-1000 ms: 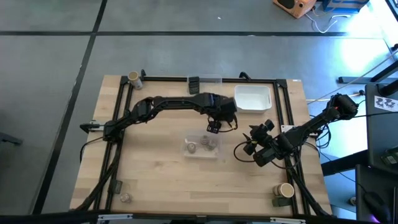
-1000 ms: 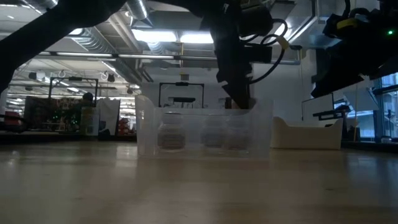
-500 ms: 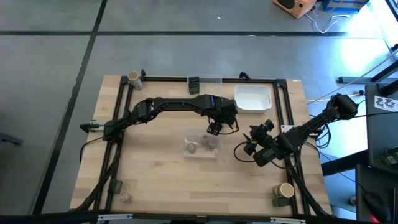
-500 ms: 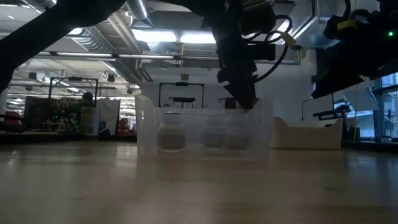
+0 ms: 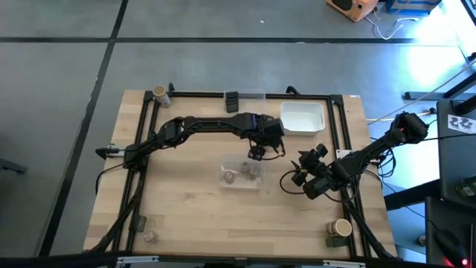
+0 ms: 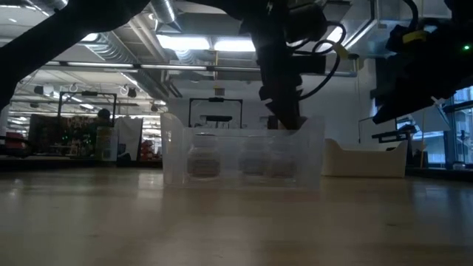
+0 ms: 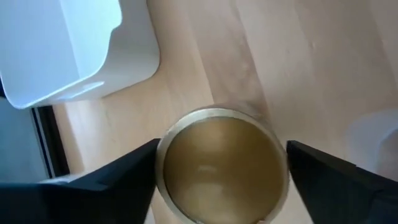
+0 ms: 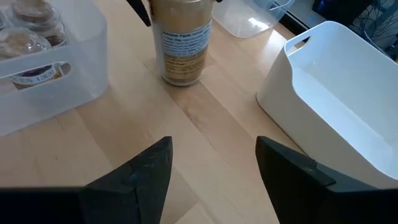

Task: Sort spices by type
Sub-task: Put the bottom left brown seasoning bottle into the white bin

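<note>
Close in, the left gripper point(image 7: 217, 171) stands right over a tan-topped jar point(image 7: 219, 163), its two fingers point(image 7: 118, 174) spread wide on either side of the lid with no clear gap either way — nothing is held. The jar stands upright on the bare wooden table point(image 8: 205, 130), between the clear bin point(image 5: 241, 176) and the white tray point(image 5: 303, 117), near both and touching neither as far as the right wrist view shows. In that view the jar point(image 8: 182, 40) shows as a tall labelled cylinder with straight sides.

It looks rigid and light — a smooth plastic or glass wall with a paper label, so likely a bit slippery, and tall enough to tip if nudged near the top. I would take it just under the lid or on the lid's rim, fingers square across the widest part, and lift straight up.

A little farther off, the clear bin already holds small grey-brown jars point(image 8: 34, 28), standing upright together. The right gripper point(image 5: 303, 176) waits beside the bin's right end, fingers point(image 8: 134, 180) held apart and empty.

Out at the table's corners more spices remain: one jar at the far left corner point(image 5: 159, 93), one at the near right point(image 5: 341, 227), and a small one at the near left point(image 5: 150, 236).
</note>
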Controlling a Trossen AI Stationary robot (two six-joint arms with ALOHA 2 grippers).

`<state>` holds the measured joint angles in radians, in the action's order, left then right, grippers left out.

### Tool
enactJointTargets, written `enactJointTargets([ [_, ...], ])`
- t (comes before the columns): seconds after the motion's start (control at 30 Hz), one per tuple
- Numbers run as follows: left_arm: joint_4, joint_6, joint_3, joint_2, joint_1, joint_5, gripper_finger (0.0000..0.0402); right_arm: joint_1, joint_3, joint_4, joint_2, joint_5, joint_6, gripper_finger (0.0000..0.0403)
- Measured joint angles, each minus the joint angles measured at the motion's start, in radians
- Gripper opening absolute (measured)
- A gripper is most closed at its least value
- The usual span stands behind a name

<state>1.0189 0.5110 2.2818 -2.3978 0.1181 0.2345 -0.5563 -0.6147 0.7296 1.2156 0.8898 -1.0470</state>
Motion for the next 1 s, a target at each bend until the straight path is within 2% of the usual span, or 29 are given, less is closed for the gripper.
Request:
enactJointTargets([
  [0.2,0.009,0.016,0.0,0.0,-0.017,0.059,0.0393,0.0,0.0,0.0,0.0,0.0,0.0,0.0232],
  [0.4,0.037,0.014,0.016,0.019,-0.021,0.064,0.0384,0.0,0.0,-0.001,0.0,-0.005,0.007,0.0232],
  [0.6,0.081,-0.061,0.028,0.115,0.012,0.056,0.0384,0.0,0.0,-0.044,0.0,-0.159,0.005,0.0232],
  [0.67,0.097,-0.09,0.028,0.153,0.03,0.03,0.0384,0.0,0.0,-0.064,0.0,-0.207,0.005,0.0232],
  [0.77,0.144,-0.14,0.028,0.207,0.068,-0.065,0.0382,0.0,0.0,-0.109,0.0,-0.226,0.005,0.0232],
  [0.9,0.203,-0.199,0.019,0.261,0.119,-0.187,0.038,0.0,0.0,-0.172,0.0,-0.181,0.017,0.0232],
  [1.0,0.227,-0.222,-0.009,0.295,0.144,-0.221,0.0379,0.0,0.001,-0.211,0.0,-0.135,0.072,0.0232],
])
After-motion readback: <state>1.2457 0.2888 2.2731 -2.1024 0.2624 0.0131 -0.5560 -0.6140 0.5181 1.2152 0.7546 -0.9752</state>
